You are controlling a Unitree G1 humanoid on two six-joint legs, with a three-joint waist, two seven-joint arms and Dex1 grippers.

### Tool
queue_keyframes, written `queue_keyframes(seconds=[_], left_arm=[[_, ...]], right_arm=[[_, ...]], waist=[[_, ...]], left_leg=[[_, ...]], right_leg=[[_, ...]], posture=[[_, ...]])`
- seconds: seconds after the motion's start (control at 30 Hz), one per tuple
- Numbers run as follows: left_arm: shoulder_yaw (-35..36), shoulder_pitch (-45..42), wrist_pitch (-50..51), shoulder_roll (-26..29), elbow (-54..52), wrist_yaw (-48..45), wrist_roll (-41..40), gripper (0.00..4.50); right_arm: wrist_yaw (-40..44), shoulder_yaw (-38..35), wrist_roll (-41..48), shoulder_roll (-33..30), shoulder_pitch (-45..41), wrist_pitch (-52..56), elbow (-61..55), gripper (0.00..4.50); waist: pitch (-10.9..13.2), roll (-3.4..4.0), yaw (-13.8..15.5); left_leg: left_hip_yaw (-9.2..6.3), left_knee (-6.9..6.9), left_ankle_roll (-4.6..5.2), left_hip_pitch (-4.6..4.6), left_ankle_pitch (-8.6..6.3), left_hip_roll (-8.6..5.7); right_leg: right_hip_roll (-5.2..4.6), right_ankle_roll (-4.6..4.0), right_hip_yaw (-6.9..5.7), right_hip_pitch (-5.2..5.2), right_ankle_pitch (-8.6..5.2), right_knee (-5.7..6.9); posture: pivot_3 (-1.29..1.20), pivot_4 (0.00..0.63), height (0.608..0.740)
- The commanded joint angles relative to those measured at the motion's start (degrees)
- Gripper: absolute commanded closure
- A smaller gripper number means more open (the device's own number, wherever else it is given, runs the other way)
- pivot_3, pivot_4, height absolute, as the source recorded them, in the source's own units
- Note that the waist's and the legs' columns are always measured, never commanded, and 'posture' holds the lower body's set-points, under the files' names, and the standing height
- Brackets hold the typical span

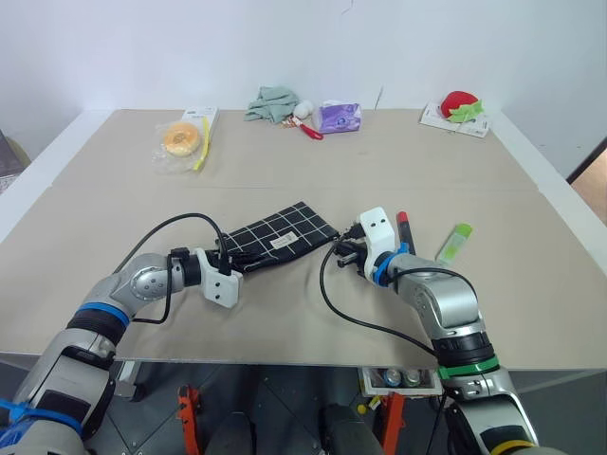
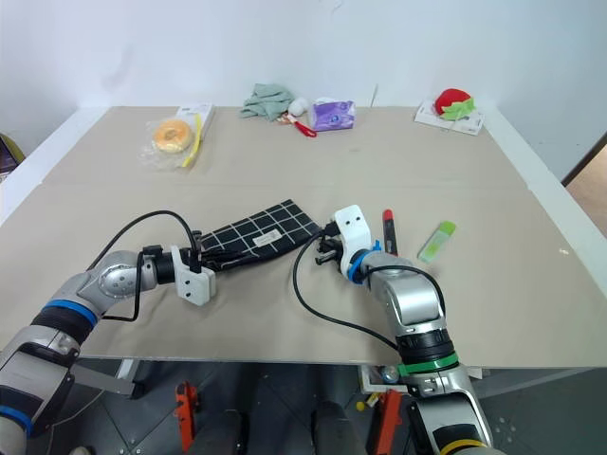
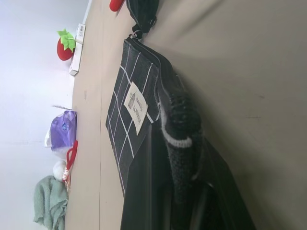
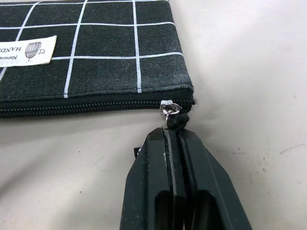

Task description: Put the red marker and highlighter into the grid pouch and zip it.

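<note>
On the table [image 1: 114, 313], near edge: grid pouch [image 1: 285, 235] lies flat, taken as the landmark for all else.
Pouch axis: long side runs slantwise, from the end toward the robot's left and nearer the robot up to the corner on its right and farther off; white label [image 1: 281, 243] faces up near the middle.
Zipper: runs along the nearer long edge and reads as zipped to the right-hand corner, where the metal pull [image 4: 170, 107] sits.
Left gripper [image 1: 230, 258]: clenched on the pouch's left end, black fabric pinched between its fingers [image 3: 180, 139].
Right gripper [image 4: 173, 136]: just off the pouch's right corner, fingers pressed together with the dark tab of the pull caught at their tips.
Red marker [image 1: 402, 227]: on the table right of the pouch, beyond the right gripper's white housing; long axis points away from the robot, red cap at the far end.
Highlighter [image 1: 454, 244]: farther right of the pouch than the marker, apart from it; lime body, tilted so its far end leans to the right.
Far from the pouch, along the back edge: bagged doughnut [image 1: 179, 140], green cloth [image 1: 273, 102], purple packet [image 1: 340, 117], red plush strawberry [image 1: 460, 104].
</note>
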Motion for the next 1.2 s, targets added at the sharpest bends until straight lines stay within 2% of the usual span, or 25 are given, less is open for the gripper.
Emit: queue_keyframes(seconds=[0.03,0.67,0.77,0.9,1.2], left_arm=[[-1.6,1.4,0.6,-1.8,-0.2,-1.2,-0.5,4.5],[-0.5,2.2,2.8,-3.3,-2.6,-3.0,-3.5,4.5],[0.3,2.6,3.4,-4.3,-4.7,-4.3,-6.6,4.5],[0.8,3.3,4.9,-4.4,-7.5,-6.5,-9.6,4.5],[1.4,5.3,6.6,-3.6,-10.7,-9.2,-11.9,4.5]], right_arm=[[4.4,2.4,2.3,-0.2,0.9,0.0,-5.7,4.3],[14.8,10.1,8.4,0.9,2.4,1.8,-16.9,4.3],[12.8,11.4,6.1,0.5,1.0,3.9,-14.3,4.3],[9.4,9.6,3.2,0.0,-0.4,3.7,-9.2,4.3],[10.0,9.2,2.8,-2.9,0.6,3.5,-9.4,4.3]], waist=[[0.0,0.0,0.0],[0.0,0.0,0.1],[0.0,0.0,0.1],[0.0,-0.03,0.0],[0.1,-0.08,-0.1]], left_leg=[[0.0,0.0,0.0,-0.01,0.0,0.0],[-0.08,-0.05,-0.01,-0.19,0.0,-0.04],[-0.09,-0.04,-0.02,-0.21,0.0,-0.06],[-0.09,-0.04,-0.02,-0.25,0.0,-0.06],[-0.11,-0.31,0.0,-0.3,-0.01,-0.02]], right_leg=[[0.0,0.0,0.0,0.0,-0.01,0.0],[-0.01,0.04,0.01,-0.12,-0.1,-0.02],[-0.01,0.03,0.01,-0.11,-0.11,-0.03],[-0.01,0.02,0.01,-0.19,-0.1,-0.02],[0.03,0.01,0.0,-0.34,-0.23,-0.02]], posture=[[0.0,0.15,0.739],[0.0,0.15,0.739],[0.0,0.15,0.739],[0.0,0.15,0.739],[0.0,0.15,0.739]])
